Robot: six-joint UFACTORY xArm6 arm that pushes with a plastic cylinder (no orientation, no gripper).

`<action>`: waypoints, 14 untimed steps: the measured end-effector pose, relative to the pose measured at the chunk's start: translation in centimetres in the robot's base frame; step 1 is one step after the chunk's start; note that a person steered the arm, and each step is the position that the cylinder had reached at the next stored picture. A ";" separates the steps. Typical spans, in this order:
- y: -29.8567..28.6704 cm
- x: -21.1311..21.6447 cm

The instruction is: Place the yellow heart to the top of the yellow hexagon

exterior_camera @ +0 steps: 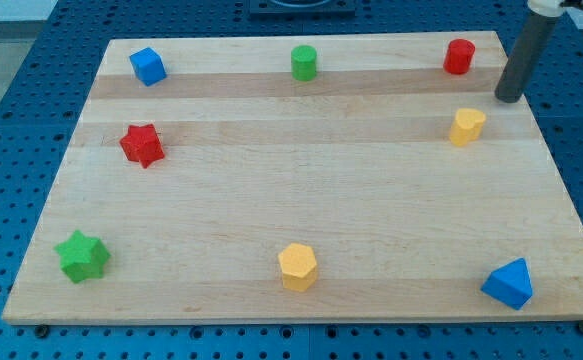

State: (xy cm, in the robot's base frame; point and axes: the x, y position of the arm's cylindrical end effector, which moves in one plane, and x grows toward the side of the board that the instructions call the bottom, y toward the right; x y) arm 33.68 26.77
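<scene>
My tip (pixel 509 99), holding nothing, stands just to the upper right of the yellow heart (pixel 466 127); the yellow hexagon (pixel 298 267) lies far to the heart's lower left.

Yellow heart (pixel 467 127), yellow hexagon (pixel 298 267), red star (pixel 142 145), green star (pixel 82 257), pale wooden board (pixel 271 190).

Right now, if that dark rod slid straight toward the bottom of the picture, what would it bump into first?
Probably the blue block. My tip sits right of the yellow heart, so a straight slide likely passes beside it. Farther on, the blue block lies roughly in line, though depth is hard to judge.
</scene>
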 end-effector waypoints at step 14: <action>-26.4 19.2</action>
State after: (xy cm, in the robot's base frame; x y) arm 52.86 0.39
